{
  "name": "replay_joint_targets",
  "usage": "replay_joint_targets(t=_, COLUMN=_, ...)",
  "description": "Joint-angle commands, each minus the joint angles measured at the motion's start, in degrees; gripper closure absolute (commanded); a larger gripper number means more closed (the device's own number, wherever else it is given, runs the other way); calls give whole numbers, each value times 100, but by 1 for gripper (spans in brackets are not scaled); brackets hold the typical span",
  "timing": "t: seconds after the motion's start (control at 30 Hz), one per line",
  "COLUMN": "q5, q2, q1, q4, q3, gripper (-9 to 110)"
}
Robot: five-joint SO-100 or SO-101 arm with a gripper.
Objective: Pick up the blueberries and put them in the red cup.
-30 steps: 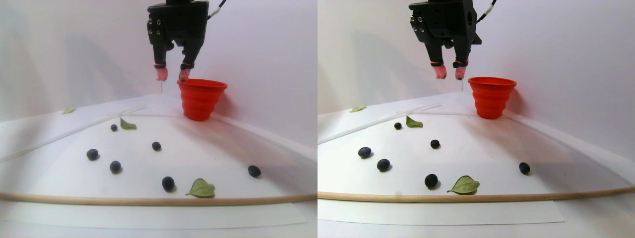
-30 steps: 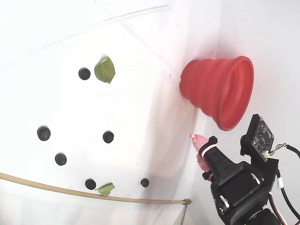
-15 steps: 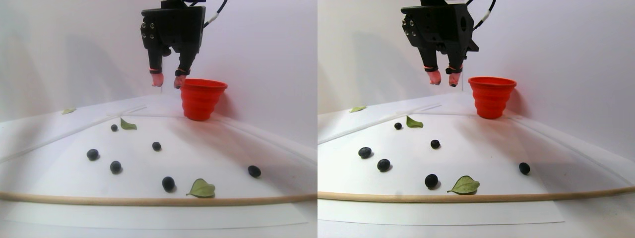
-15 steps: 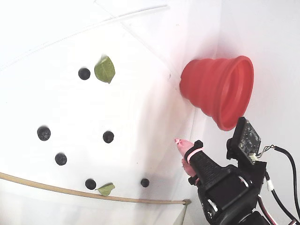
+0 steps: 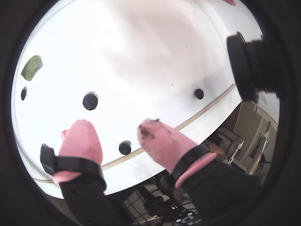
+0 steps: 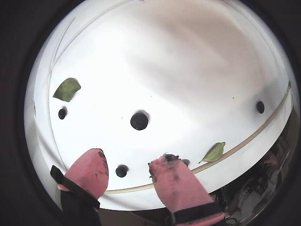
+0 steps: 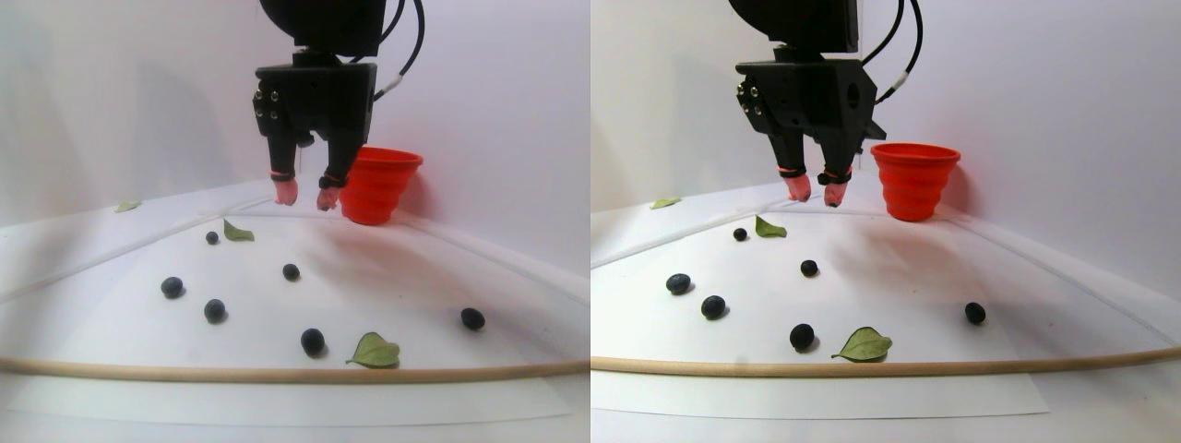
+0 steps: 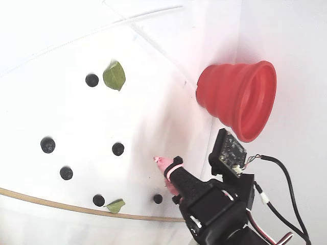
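white table (image 7: pixel 387 286), white walls | six blueberries (image 7: pixel 313 341), three leaves (image 7: pixel 375 351), red cup (image 7: pixel 374 185) far right | hand (image 7: pixel 302 196) empty, parted narrowly

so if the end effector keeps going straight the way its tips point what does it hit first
Probably bare white table, not a berry. The open, empty end effector points down, left of the red cup in the stereo pair view. The nearest blueberry lies ahead of the tips in a wrist view, though depth is unclear.
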Motion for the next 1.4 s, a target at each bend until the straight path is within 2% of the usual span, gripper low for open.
replay_joint_targets(t=0.0, q5=53, q2=-105, q1=-18, q4=-237, q3=-97, gripper=84)
replay_joint_targets(t=1.37, q5=413, q2=-2294, q1=-255, q4=-1055, q3=-1213, gripper=84)
